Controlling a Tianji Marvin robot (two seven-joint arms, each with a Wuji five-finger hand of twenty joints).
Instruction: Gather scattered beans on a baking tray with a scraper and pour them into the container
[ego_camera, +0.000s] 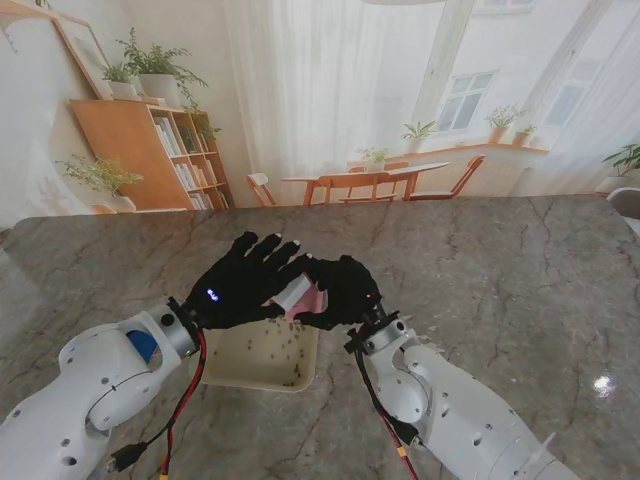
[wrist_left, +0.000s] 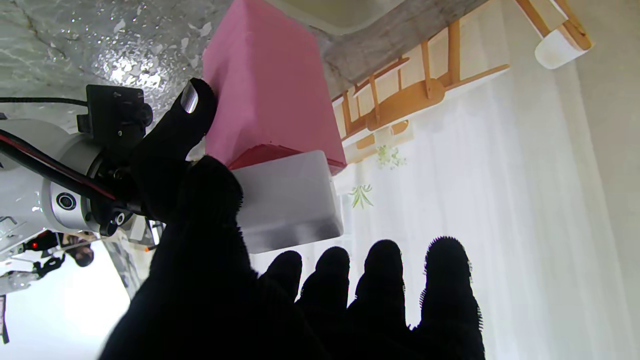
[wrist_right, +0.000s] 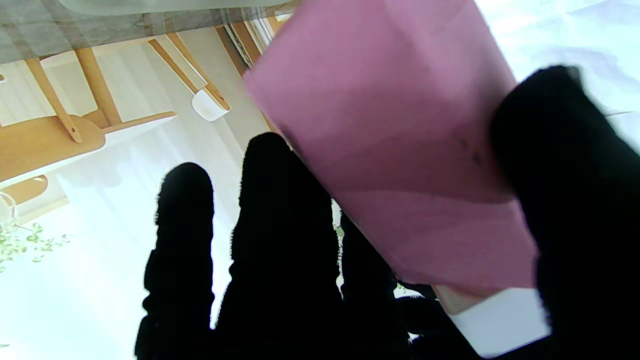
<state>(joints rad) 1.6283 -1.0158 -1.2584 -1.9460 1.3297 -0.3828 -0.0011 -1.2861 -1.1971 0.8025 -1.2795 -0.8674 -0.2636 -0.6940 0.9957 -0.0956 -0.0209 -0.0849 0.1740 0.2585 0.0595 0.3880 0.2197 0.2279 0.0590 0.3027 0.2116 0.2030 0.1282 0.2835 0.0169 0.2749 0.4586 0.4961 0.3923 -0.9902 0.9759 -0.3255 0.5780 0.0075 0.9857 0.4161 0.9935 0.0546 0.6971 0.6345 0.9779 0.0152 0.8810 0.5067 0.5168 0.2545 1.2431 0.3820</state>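
Fingers (wrist_right: 575, 200) pinching scraper (wrist_left: 272, 100) (pink blade, white handle)

Both hands cover the far end of the baking tray (ego_camera: 262, 362) from the stand view, and most of the scraper (ego_camera: 302, 296) too. The beans (ego_camera: 275, 350) are just specks. Can't spot any container; right wrist view's pretty blurry.

The baking tray (ego_camera: 262, 372) is lying on the table (ego_camera: 500, 270) near its center, just at six o'clock of both hands. The scraper (ego_camera: 303, 296) is sitting over the tray's twelve o'clock edge, between the left hand (ego_camera: 243, 283) at nine o'clock and the right hand (ego_camera: 345, 291) at three. Beans (ego_camera: 270, 345) are lying scattered in the tray.
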